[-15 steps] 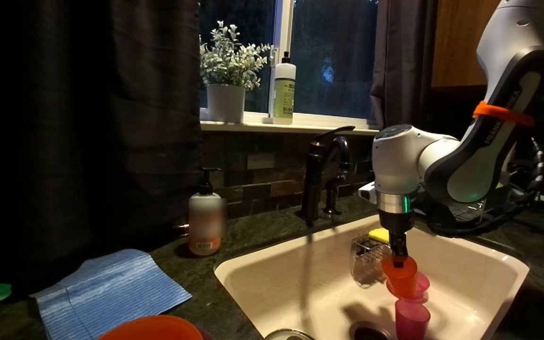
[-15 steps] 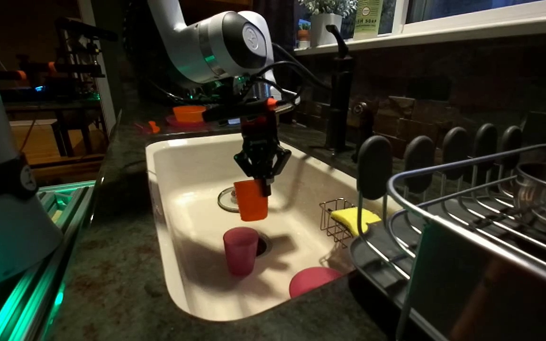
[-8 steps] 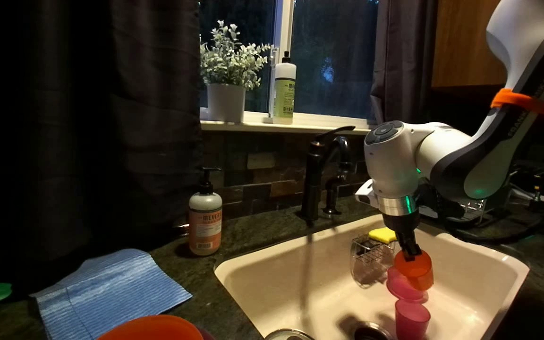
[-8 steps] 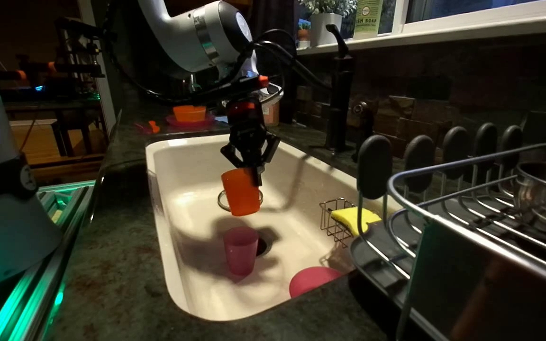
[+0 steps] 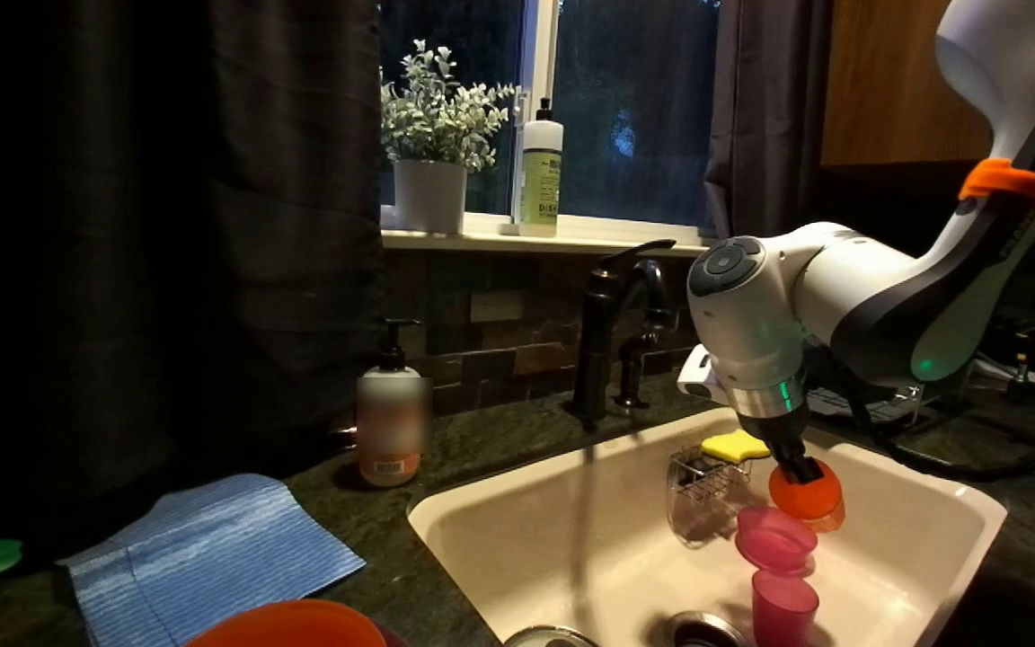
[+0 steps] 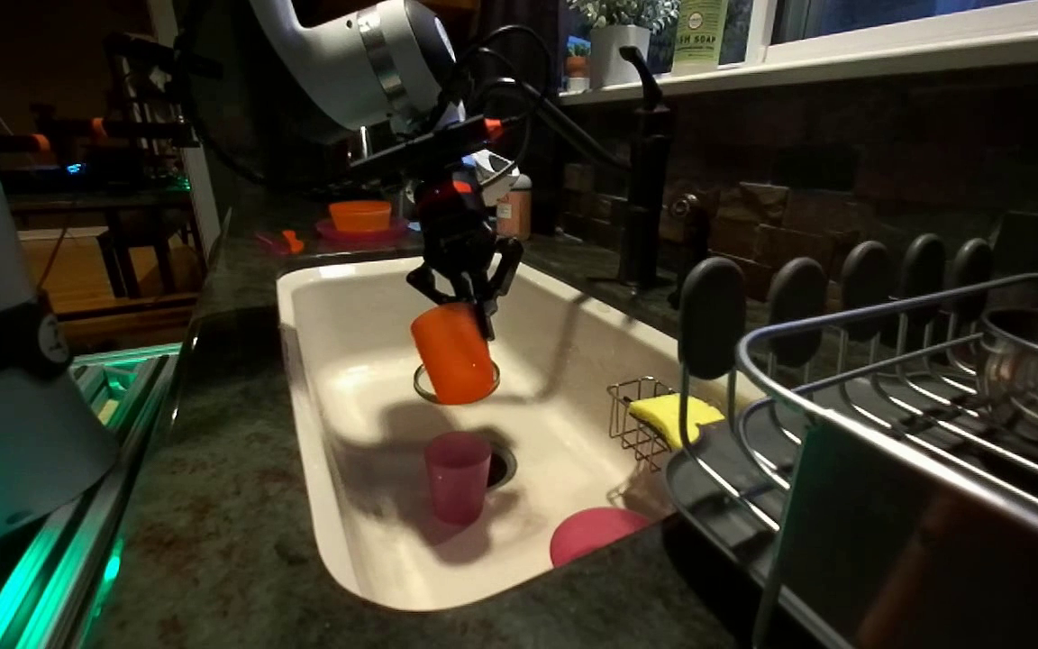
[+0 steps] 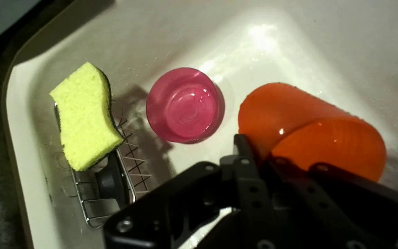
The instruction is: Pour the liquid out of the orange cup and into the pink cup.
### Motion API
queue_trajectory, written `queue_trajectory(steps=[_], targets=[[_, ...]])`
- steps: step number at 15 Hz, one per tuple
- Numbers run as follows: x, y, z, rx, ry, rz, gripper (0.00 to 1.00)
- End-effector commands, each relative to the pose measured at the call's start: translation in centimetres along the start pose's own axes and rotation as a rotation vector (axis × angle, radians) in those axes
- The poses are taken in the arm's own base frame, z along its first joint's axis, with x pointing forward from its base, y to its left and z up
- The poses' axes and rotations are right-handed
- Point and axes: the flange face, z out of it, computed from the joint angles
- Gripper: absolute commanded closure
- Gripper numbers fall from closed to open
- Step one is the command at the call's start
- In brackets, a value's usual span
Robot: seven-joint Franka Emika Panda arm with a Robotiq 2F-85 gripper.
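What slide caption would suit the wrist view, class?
Black claw grips a tilted orange cylindrical plastic cup over a glossy white sink.

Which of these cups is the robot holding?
The orange cup, tilted in the end effector; the pink cup by the drain stands upright, ungripped, on the sink floor.

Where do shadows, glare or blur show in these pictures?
In an exterior view, blur smears the middle of the pinkish pump bottle; in an exterior view, shadow lies around the pink cup; in the wrist view, glare whitens part of the sink.
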Motion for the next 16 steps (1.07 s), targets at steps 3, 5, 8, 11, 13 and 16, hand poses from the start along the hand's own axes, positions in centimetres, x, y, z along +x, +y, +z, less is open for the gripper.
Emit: queue_trajectory(steps=[3,5,8,11,13,16], targets=[[-0.3,-1.0,0.4,-0.102,-0.044,-0.112,0.99],[-0.3,-1.5,0.7,-0.115,-0.052,-0.141,0.99],[-0.5,-2.4,1.2,-0.123,-0.079,-0.182,0.99],[-1.0,-2.9,1.8,-0.152,-0.115,-0.196,0.99],[-1.3,-2.9,2.1,-0.177,-0.126,-0.201,0.99],[-1.0,-2.6,2.0,-0.146,-0.11,-0.2,0.95]])
